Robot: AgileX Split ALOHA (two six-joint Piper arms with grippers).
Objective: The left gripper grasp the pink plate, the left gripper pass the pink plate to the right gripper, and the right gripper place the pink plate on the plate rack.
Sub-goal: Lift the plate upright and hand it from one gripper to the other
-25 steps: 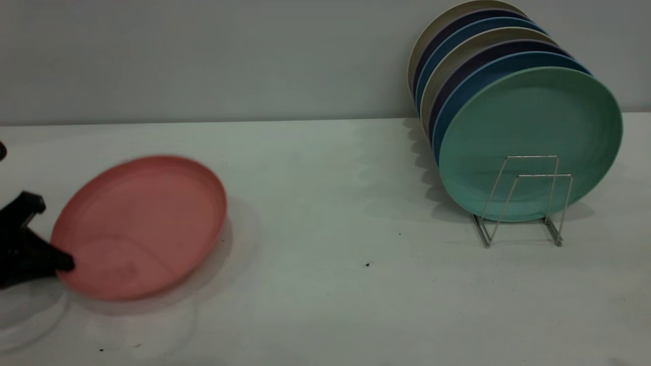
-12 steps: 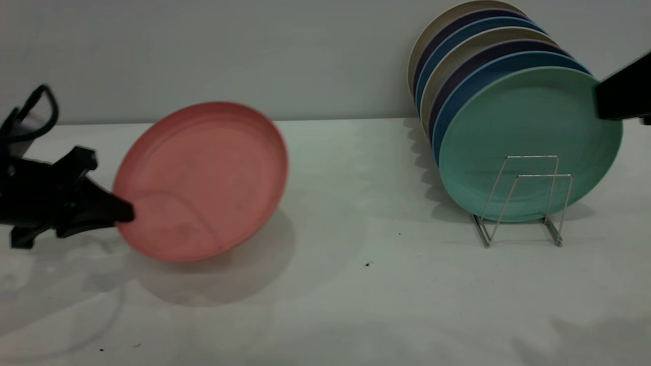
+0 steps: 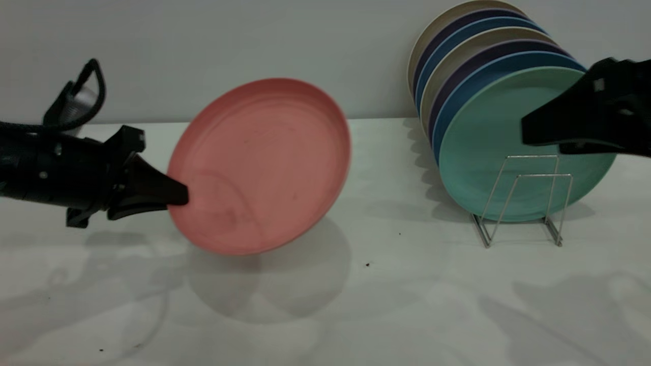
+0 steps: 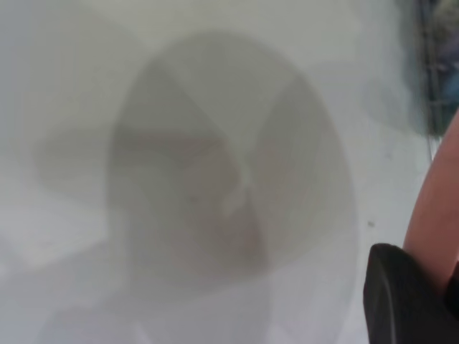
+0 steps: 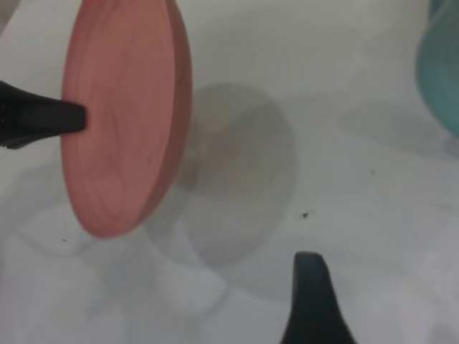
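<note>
A: Pink plate [image 3: 259, 165] is off the table now, higher and further toward the middle, left gripper [image 3: 175, 195] clamped on its rim.

B: Right gripper [image 3: 529, 129] has come in before the plate rack [image 3: 524, 201]; its fingers, can't tell. Handover's next.

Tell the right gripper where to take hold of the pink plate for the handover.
Take the pink plate by its free rim on the rack side, opposite the left gripper. It hangs tilted above the table, that edge facing the right gripper, so approach sideways.
</note>
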